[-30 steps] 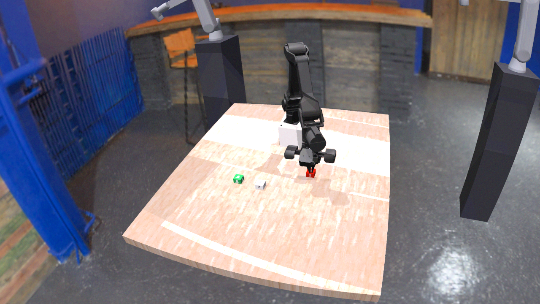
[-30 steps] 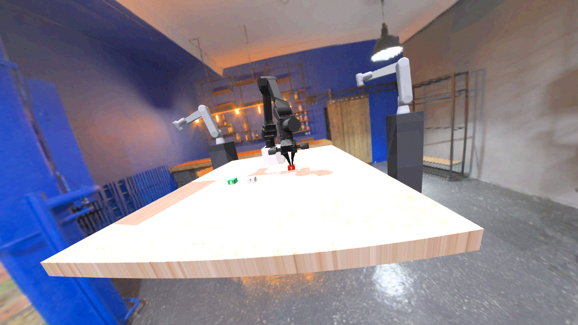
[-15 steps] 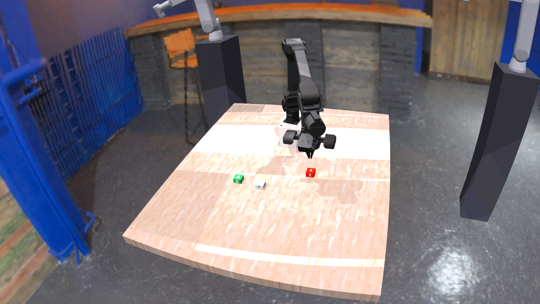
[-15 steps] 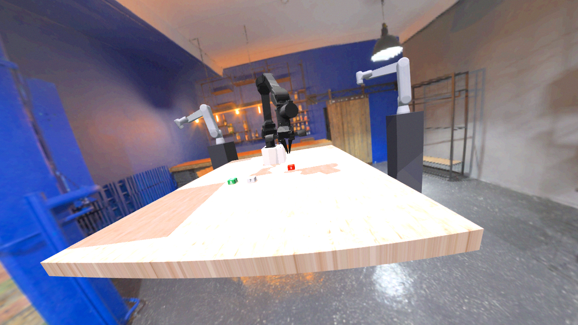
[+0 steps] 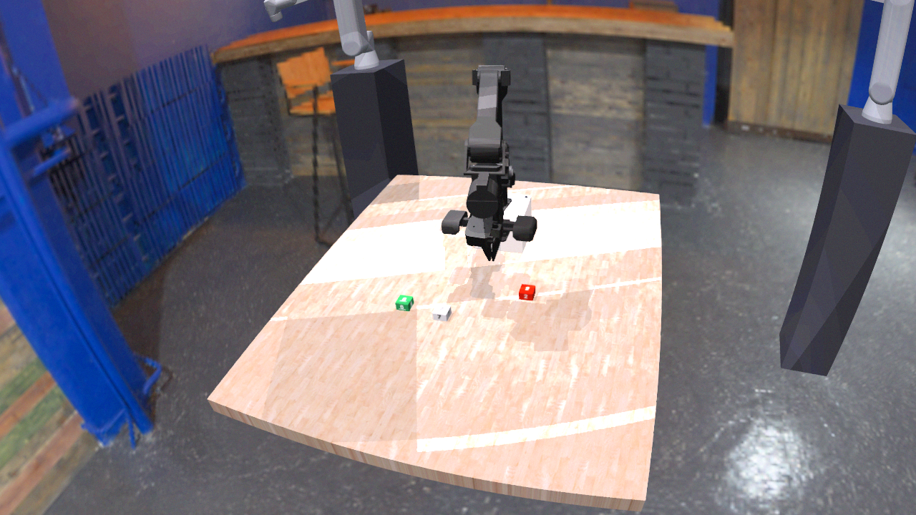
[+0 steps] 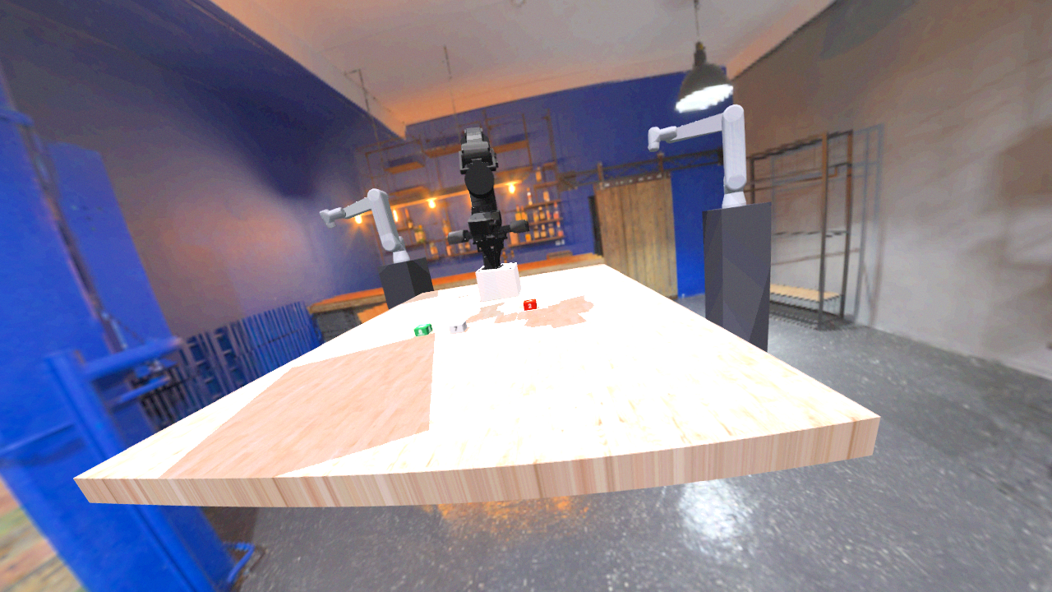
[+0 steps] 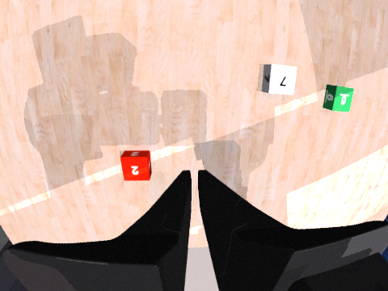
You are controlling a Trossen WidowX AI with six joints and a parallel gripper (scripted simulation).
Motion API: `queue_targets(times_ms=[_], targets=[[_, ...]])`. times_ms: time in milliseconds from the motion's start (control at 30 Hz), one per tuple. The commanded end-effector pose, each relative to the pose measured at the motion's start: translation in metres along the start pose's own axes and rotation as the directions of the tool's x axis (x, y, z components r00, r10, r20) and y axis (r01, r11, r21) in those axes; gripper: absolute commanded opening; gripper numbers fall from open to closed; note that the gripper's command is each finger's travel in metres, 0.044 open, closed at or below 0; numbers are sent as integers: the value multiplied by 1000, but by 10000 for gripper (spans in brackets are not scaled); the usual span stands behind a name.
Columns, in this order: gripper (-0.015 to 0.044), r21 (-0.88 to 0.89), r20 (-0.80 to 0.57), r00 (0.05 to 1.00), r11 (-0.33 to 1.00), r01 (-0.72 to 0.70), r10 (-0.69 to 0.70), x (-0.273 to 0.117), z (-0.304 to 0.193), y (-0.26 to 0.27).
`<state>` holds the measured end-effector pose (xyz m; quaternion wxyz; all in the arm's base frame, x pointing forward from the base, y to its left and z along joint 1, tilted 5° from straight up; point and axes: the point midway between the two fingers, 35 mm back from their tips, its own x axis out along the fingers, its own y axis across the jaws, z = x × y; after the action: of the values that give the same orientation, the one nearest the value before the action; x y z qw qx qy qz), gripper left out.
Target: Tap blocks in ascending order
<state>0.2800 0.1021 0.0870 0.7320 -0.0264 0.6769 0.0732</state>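
While the arm hangs above the tabletop [image 5: 448, 397], the tool [image 5: 491, 254] sits well clear of the wood with its tips pointing down. Jaws are pinched nearly together, only a thin slit between them in the wrist view, and nothing is gripped.

Landmark is the red block [image 5: 526, 292], digit 2 on top:
- In the top view the tool is up and to the left of the red block, raised, not touching it.
- In the wrist view the red block [image 7: 135, 165] lies just left of the fingertips, apart from them, flat on the wood.
- The white block [image 5: 440, 312], marked 7, is to the left of the red block and slightly nearer the camera in the top view.
- The green block [image 5: 403, 302] is further left again, just beside the white block but not touching. Its digit is too small to read for sure.
- The white base box [image 5: 519, 224] under the arm is behind the red block, toward the far edge of the tabletop.

All three blocks sit upright and separate. The arm's shadow falls on the wood between the red block and the white block.
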Motion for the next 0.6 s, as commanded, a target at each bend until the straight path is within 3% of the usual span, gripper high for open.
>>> queue_targets(times_ms=[0,300,467,567], targets=[[20,3,-4,1000,1000,3,-3,0,20,-51],[20,3,1,1000,1000,9,-9,-1,29,-190],[20,2,2,1000,1000,9,-9,3,27,-201],[20,3,2,1000,1000,9,-9,51,29,-202]])
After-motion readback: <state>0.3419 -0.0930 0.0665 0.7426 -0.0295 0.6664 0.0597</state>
